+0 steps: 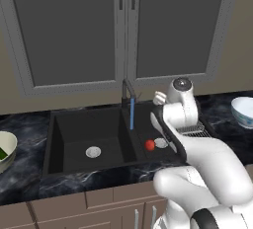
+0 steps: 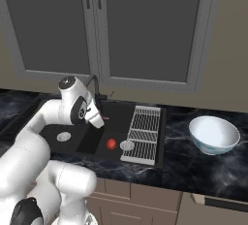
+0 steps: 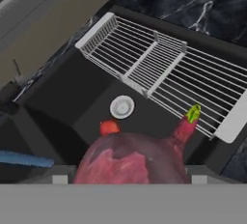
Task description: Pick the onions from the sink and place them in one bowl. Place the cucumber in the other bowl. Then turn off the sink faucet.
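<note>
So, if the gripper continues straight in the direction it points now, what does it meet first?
The gripper, holding the pinkish-red onion, points down into the sink's right basin. It would probably meet the basin floor near the bright red-orange onion and the drain; depth is unclear.

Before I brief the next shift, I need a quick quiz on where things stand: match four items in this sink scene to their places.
1. dull pinkish-red round onion
2. bright red-orange round onion
3. short dark green cucumber
4. small white bluish-tinted bowl

A. empty, on the dark marble counter
B. in the wide cream bowl
C. between the fingers of the gripper
D. in the black sink, beside a round silver drain

Pairs: 1-C, 2-D, 3-B, 4-A
</note>
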Robot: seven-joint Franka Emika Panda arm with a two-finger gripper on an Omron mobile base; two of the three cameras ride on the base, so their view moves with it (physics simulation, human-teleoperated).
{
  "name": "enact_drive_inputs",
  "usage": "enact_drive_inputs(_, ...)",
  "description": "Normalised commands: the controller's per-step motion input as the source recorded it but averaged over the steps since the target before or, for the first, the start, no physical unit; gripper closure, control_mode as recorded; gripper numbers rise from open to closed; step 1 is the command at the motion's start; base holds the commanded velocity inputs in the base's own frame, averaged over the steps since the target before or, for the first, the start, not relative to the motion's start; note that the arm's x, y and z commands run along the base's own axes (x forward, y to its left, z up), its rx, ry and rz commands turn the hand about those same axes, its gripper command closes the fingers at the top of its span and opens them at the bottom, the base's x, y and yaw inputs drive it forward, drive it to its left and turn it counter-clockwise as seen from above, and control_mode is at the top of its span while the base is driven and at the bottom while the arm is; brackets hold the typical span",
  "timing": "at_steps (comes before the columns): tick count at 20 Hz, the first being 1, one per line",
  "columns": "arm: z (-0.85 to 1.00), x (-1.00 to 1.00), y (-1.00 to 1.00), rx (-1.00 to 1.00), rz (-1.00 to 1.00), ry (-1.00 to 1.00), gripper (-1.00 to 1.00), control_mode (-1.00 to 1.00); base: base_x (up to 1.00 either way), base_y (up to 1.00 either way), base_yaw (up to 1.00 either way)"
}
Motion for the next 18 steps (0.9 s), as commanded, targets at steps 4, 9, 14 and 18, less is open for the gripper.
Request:
enact_drive_inputs(4, 0.00, 0.01, -1.00, 0.09, -0.11, 0.00, 1.00, -1.00, 0.00, 0.00, 0.00)
enact_drive_inputs(9, 0.00, 0.06, -1.00, 0.10, -0.08, 0.00, 1.00, -1.00, 0.00, 0.00, 0.00)
enact_drive_inputs(14, 0.00, 0.18, -1.00, 0.12, -0.08, 0.00, 1.00, -1.00, 0.00, 0.00, 0.00)
enact_drive_inputs(18, 0.00, 0.32, -0.98, 0.08, -0.08, 0.00, 1.00, -1.00, 0.00, 0.00, 0.00)
